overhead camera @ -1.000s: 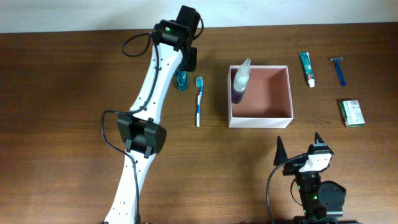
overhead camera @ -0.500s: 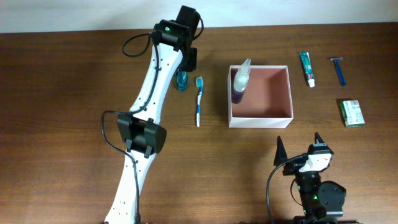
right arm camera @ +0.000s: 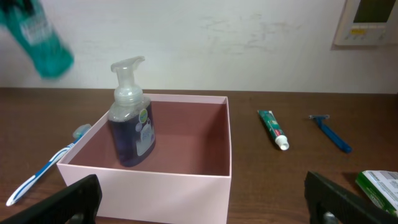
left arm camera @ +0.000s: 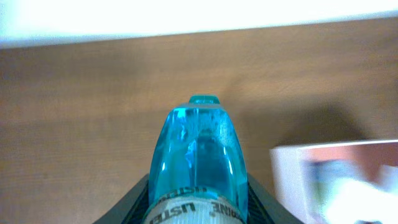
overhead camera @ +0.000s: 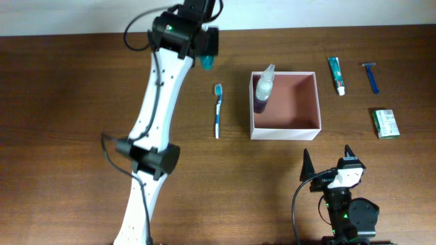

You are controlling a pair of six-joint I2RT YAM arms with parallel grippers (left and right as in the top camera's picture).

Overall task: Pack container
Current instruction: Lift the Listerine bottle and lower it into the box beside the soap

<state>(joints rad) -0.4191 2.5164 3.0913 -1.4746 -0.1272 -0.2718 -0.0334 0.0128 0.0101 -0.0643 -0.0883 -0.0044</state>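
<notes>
Carrying the blue mouthwash bottle (left arm camera: 198, 155), the left gripper (overhead camera: 206, 54) pinches it around the body, clear of the table (overhead camera: 82, 102) near its far edge. The container (overhead camera: 286, 132) sits mid-table to the right, a soap pump (overhead camera: 262, 87) already standing along its left side. Next call, I'd say: swing right over the wall and lower into the free space. Right gripper (overhead camera: 327, 162) parked, jaws spread wide.

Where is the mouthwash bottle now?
In the overhead view, the mouthwash bottle is held in the left gripper, above the table near its far edge, left of the container and beyond the toothbrush.
</notes>
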